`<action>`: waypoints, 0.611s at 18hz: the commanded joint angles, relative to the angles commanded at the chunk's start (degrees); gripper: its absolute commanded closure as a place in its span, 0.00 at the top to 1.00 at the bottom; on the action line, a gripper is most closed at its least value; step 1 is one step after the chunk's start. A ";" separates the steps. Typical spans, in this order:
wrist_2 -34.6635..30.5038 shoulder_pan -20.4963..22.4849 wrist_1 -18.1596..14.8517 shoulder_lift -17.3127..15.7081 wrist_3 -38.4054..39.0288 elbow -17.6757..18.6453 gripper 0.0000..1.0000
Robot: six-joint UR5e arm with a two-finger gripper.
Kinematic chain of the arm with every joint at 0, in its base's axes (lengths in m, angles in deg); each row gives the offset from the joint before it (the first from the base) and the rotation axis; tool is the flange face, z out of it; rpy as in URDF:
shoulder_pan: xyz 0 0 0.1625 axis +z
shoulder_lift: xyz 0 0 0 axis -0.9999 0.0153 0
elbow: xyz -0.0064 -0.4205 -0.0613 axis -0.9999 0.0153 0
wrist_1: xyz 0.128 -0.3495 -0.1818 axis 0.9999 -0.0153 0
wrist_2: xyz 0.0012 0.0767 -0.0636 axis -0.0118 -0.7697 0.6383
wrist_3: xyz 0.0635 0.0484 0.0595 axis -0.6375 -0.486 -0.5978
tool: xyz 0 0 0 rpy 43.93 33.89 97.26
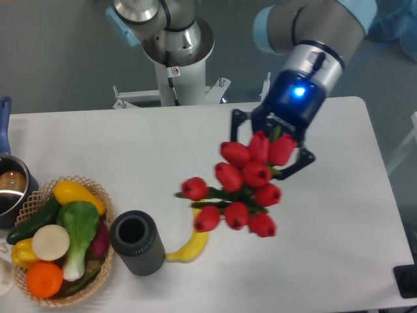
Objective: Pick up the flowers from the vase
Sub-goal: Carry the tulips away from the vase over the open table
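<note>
The flowers [242,186], a bunch of red tulip buds with green stems, hang in the air over the middle of the table, well clear of the vase. My gripper [270,153] is shut on the flowers, its fingers partly hidden behind the buds. The vase [137,242], a short dark cylinder, stands upright and empty at the lower left, next to the basket.
A yellow banana [189,244] lies just right of the vase, partly under the flowers. A wicker basket [89,287] of vegetables and fruit sits at the lower left. A pot [10,189] stands at the left edge. The arm's base [174,59] is at the back.
</note>
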 joint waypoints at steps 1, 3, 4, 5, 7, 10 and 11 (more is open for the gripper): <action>0.00 0.79 -0.09 0.00 -0.53 0.53 0.34; -0.18 1.24 0.00 0.09 -1.50 1.32 0.34; -0.35 1.24 0.00 0.09 -1.59 1.41 0.34; -1.05 1.59 0.00 0.09 -1.77 1.85 0.34; -2.80 1.94 0.00 0.00 -2.38 2.29 0.34; -3.78 2.12 0.00 -0.09 -2.56 3.17 0.34; -3.78 2.03 0.00 -0.09 -2.56 3.17 0.34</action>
